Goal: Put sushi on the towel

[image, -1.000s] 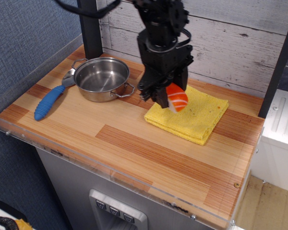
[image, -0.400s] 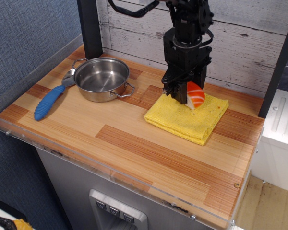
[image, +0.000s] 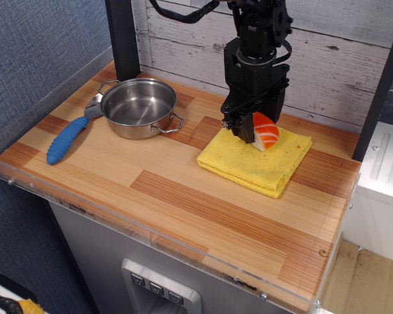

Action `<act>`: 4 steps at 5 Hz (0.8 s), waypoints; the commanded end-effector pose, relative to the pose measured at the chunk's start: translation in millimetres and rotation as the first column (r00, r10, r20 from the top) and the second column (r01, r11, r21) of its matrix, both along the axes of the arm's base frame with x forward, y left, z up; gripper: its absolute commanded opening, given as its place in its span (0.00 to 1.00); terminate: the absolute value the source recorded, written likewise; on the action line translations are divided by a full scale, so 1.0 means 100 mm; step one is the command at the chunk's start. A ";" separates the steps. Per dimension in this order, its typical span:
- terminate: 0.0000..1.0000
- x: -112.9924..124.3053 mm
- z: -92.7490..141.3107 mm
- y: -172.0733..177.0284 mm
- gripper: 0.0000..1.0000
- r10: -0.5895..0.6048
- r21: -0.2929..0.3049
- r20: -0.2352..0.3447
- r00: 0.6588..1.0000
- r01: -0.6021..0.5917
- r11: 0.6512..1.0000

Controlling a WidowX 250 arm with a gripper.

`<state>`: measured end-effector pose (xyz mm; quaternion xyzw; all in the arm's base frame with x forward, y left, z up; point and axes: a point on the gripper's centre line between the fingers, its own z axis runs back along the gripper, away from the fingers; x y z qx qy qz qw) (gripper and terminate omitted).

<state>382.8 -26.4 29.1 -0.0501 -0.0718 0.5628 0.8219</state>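
Note:
The sushi (image: 264, 131) is an orange salmon nigiri with white stripes on a white rice base. My black gripper (image: 253, 129) is shut on it and holds it tilted, low over the far middle of the yellow towel (image: 249, 163). The towel lies folded flat on the wooden table at the back right. Whether the sushi touches the towel I cannot tell. The gripper body hides part of the towel's far edge.
A steel pot (image: 139, 106) stands at the back left. A blue-handled utensil (image: 67, 139) lies beside it to the left. A clear acrylic rim (image: 150, 237) runs along the table edges. A black post (image: 122, 36) rises behind the pot, in front of a white plank wall.
The gripper carried the sushi right, from the towel's left part to over its far middle. In the last moment it shifted slightly.

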 end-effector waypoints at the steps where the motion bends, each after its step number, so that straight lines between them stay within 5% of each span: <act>1: 0.00 0.03 0.40 -0.07 1.00 -0.112 0.036 0.120 0.987 0.108 0.993; 2: 0.00 -0.01 0.56 -0.05 1.00 -0.194 0.098 0.122 0.973 0.183 0.978; 3: 0.00 -0.10 0.64 -0.03 1.00 -0.355 0.182 0.097 0.930 0.334 0.925; 4: 0.00 -0.28 0.72 -0.08 1.00 -0.580 0.231 0.032 0.814 0.558 0.797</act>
